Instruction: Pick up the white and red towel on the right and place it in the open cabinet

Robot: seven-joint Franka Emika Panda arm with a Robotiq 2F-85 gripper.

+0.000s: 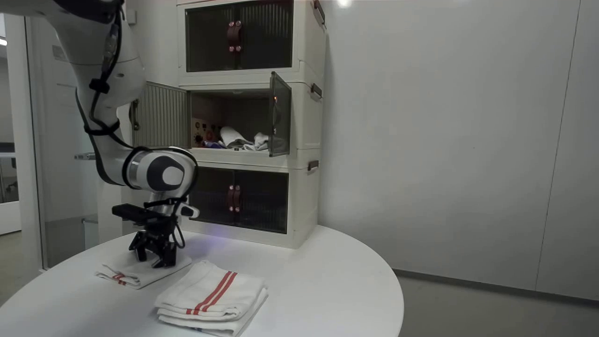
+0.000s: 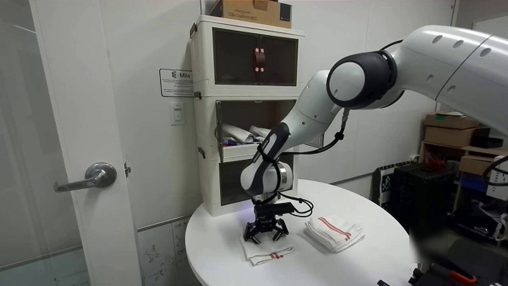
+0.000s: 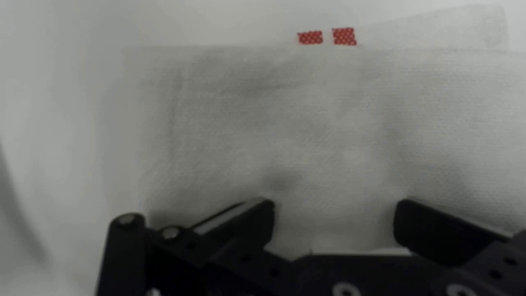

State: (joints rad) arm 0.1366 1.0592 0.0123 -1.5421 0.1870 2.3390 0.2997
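Note:
The white and red towel [image 1: 210, 290] lies folded on the table, its red stripes up; it also shows in an exterior view [image 2: 335, 232] and is out of the wrist view. My gripper [image 1: 153, 260] is not over it but beside it, pointing down over the smaller flat white cloth with a red mark [image 1: 145, 277]. In the wrist view my gripper [image 3: 335, 211] is open, with that cloth [image 3: 287, 123] below and between the fingertips. I cannot tell whether the tips touch it. The open cabinet [image 1: 306, 124] is the middle unit behind, both doors swung out; it also shows in an exterior view [image 2: 207, 127].
White cloths [image 1: 234, 137] and a blue item [image 2: 230, 142] lie inside the open cabinet. Its tinted doors [image 1: 281, 117] [image 1: 164, 114] stick out at the sides. Shut dark-fronted units are above [image 1: 262, 37] and below [image 1: 262, 201]. The round white table [image 1: 337, 281] has a curved edge.

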